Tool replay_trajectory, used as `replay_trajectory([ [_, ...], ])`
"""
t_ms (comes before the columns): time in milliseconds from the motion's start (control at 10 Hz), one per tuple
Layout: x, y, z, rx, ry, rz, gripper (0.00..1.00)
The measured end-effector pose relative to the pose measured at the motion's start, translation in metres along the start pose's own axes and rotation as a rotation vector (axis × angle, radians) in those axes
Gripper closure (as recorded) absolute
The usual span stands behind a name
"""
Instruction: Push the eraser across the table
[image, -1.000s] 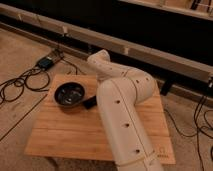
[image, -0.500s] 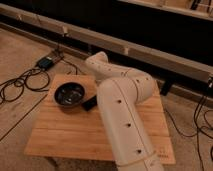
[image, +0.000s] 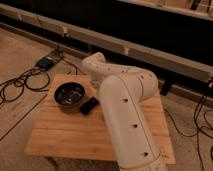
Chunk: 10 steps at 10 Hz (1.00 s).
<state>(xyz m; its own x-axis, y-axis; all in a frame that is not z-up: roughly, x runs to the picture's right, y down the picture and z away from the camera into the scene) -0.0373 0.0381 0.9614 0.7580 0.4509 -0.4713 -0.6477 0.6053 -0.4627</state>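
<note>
A dim room with a speckled concrete floor, a dark wall with a pale rail along it, and black cables trailing to a small power box at the upper left. In the middle stands the surface (image: 75, 132), a light wooden butcher-block top of narrow planks.

The biggest thing over it is the white robot arm (image: 125, 115), which rises from the bottom edge, bends at a thick elbow and reaches back toward the far left part of the surface. Its last visible link ends near the far rim of the dark bowl (image: 69, 94). The gripper itself is hidden behind that link, somewhere just beyond the bowl and the eraser, so I cannot tell how its fingers are set.

The bowl sits on the left half of the surface. Just beside its right rim lies the eraser (image: 88, 105), a small flat black block, angled, between the bowl and the arm's forearm; whether it touches the bowl is unclear.

The step in hand looks like pushing the eraser, which is already sliding toward the front left. To do it well, the contact should be low, against a long side and centred so the block slides rather than spins, and the push should head for open planks, away from the bowl.
</note>
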Motion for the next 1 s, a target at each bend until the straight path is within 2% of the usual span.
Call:
replay_trajectory([
  [600,0.007,0.054,0.004,-0.067,0.006,-0.049,0.35],
  [1000,0.010,0.084,0.004,-0.097,0.003,-0.068,0.35],
])
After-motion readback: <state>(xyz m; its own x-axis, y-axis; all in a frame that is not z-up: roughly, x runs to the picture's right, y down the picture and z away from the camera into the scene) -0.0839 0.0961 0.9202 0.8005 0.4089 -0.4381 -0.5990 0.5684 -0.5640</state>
